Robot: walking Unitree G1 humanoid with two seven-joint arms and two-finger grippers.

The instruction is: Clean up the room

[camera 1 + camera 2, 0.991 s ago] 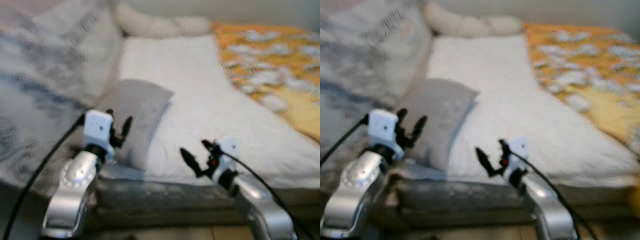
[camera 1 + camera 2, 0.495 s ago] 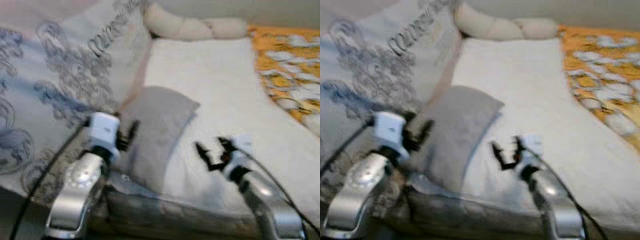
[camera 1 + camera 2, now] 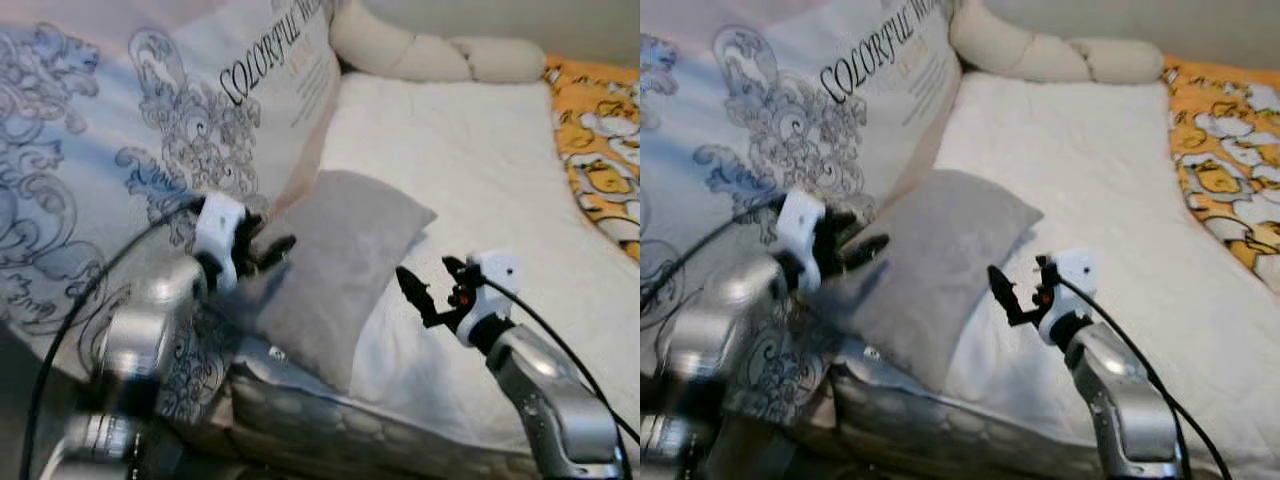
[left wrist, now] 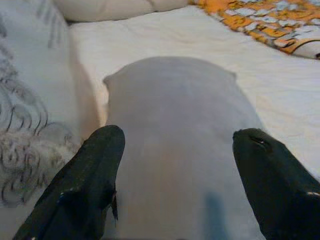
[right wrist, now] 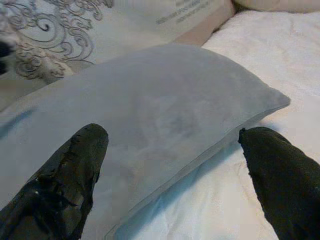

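With the grey pillow (image 3: 345, 265) lying ungrasped on the bed (image 3: 470, 180) between them, the left end effector (image 3: 262, 250) and right end effector (image 3: 428, 291) are both hovering spread open, so tidying seems barely begun.

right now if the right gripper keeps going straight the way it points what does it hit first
Most likely the grey pillow: the right gripper, fingers open, points at its near side above the white bedsheet. Depth is unclear.
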